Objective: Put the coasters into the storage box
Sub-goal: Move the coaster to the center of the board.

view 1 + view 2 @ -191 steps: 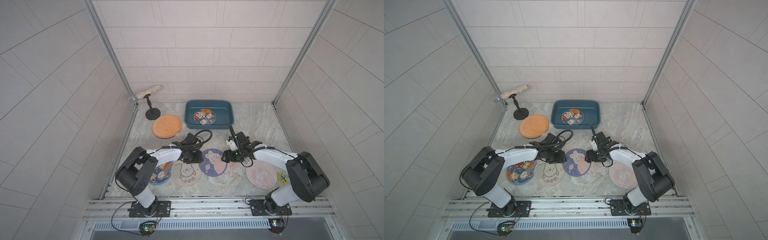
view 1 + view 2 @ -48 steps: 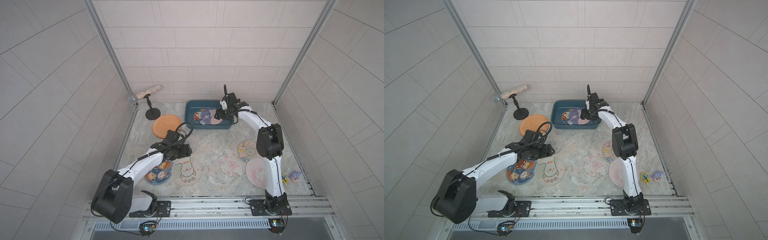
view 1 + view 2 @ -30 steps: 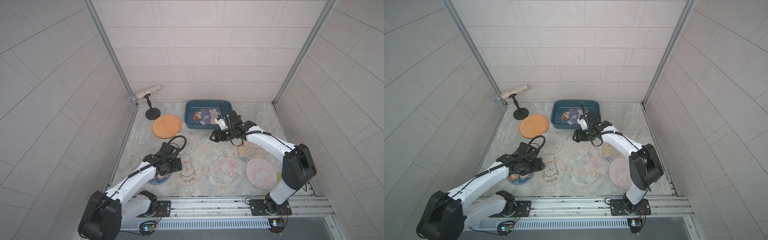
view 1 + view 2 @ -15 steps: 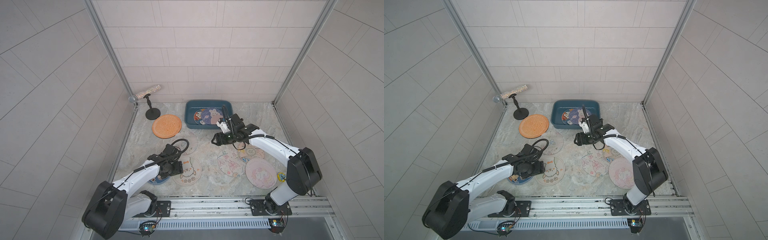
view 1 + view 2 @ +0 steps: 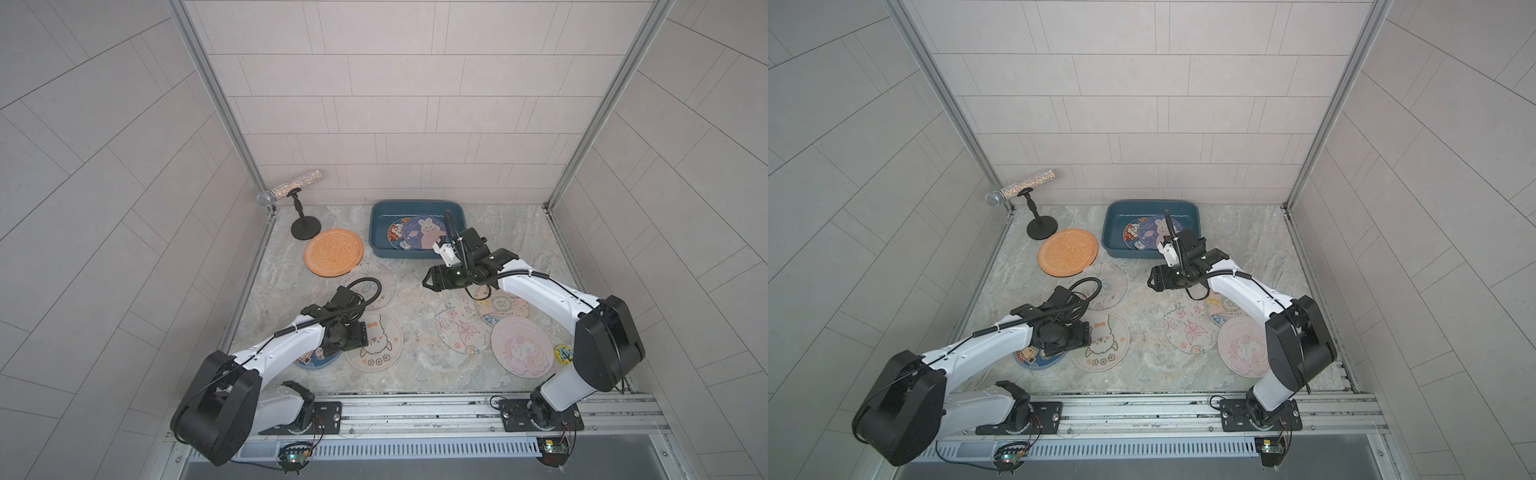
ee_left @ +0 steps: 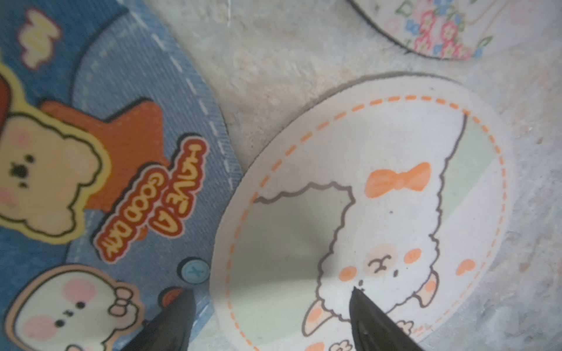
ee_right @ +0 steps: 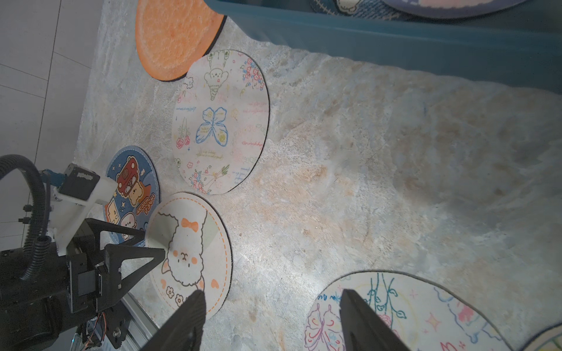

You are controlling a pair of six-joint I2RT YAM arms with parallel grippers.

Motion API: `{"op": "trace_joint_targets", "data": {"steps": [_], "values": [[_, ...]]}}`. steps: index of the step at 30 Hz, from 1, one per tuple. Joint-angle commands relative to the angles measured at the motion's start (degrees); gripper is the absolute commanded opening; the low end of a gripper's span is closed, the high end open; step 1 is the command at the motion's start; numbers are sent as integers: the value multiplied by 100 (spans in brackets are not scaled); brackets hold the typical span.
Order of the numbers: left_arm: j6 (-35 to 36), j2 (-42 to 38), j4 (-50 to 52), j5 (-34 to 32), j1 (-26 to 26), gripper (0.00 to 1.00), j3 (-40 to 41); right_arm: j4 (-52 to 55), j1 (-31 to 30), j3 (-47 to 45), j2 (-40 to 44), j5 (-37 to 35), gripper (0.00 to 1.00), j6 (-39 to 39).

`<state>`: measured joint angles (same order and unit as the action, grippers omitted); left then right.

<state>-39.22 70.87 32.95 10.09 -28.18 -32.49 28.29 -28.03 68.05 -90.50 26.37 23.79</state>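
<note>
We looked down from high overhead in both top views. Our left wrist camera sat close over the lamb coaster (image 6: 380, 218), which our farther right wrist view shared.

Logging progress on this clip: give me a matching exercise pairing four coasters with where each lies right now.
Coasters:
1. orange coaster
2. bunny coaster
3. sheep coaster
4. unicorn coaster

Places:
a. partly under the left tool
b. in the box
c. beside the yellow sticker
d. beside the mic stand

Pairs: 1-d, 2-b, 3-a, 4-c
</note>
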Motion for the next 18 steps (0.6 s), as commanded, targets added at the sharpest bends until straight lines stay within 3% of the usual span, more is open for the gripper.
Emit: {"op": "trace_joint_targets", "data": {"steps": [1, 18], "values": [[-110, 216, -518, 473, -198, 84, 24, 1, -16, -60, 226, -53, 73, -50], [-198, 542, -566, 515, -704, 84, -386, -22, -18, -167, 357, -62, 73, -31]]}}
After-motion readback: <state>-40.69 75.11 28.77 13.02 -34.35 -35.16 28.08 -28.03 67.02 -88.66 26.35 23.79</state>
